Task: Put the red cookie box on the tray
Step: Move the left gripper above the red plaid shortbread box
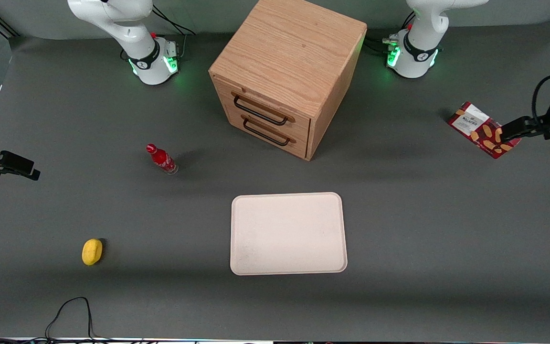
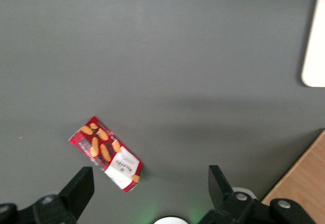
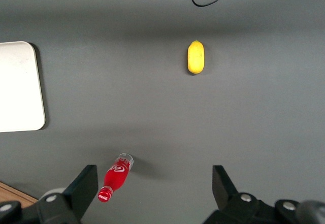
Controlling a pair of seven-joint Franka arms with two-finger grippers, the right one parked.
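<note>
Hovering with fingers spread wide, the gripper (image 2: 150,183) hangs above the red cookie box (image 1: 482,129) lying flat toward the working arm's table end, well apart from the tray (image 1: 288,233) across bare mat.

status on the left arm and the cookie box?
Gripper open, above the table near the red cookie box, not touching. Box flat on the table, toward the working arm's end. Tray bare; nothing between them.

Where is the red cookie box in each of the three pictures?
Front view: red cookie box flat on the table at the working arm's end, partly covered by the gripper.
Left wrist view: box below the open gripper.
Right wrist view: not there.
Shared landmark: tray.
</note>
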